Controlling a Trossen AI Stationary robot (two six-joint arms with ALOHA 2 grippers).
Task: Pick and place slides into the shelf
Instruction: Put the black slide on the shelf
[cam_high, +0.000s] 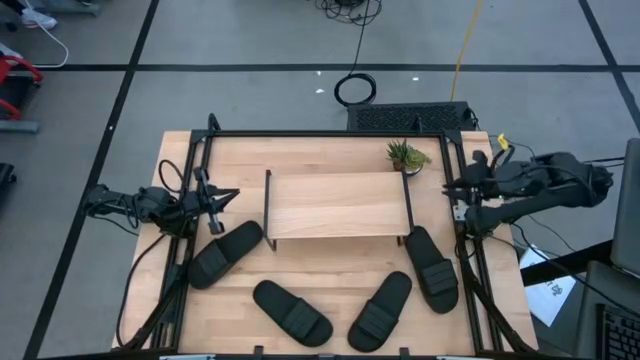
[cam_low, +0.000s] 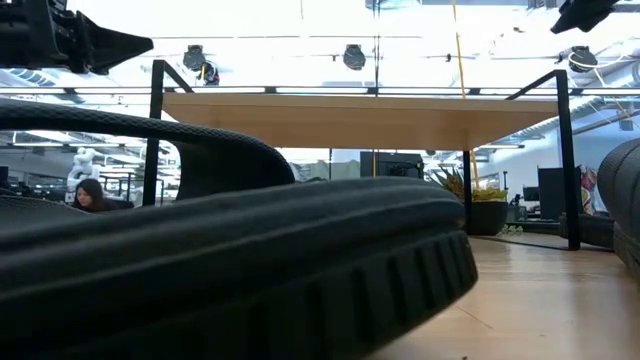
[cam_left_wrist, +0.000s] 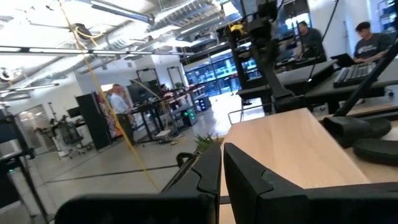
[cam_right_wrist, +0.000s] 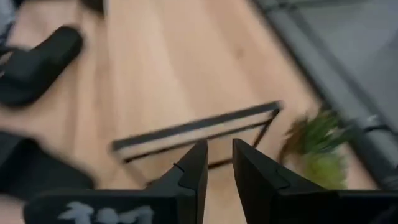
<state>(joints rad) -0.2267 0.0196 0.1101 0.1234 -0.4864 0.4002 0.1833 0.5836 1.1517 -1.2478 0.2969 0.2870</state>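
1. Left dark two-finger gripper (cam_high: 222, 194): nine o'clock, fingers closed, empty.
2. Right dark two-finger gripper (cam_right_wrist: 216, 163): three o'clock, fingers slightly parted, empty.
3. Four black open-toe slide sandals (cam_high: 291, 310): six o'clock of the light wood plank shelf (cam_high: 336, 204).

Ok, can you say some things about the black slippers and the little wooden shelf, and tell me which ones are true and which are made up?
1. Four black open-toe slide sandals lie on the big wooden table. True.
2. One sandal sits on top of the small light wood shelf. False: its top is bare.
3. A small green plant stands behind the shelf. True.
4. The left pincer holds a sandal. False: it holds nothing.
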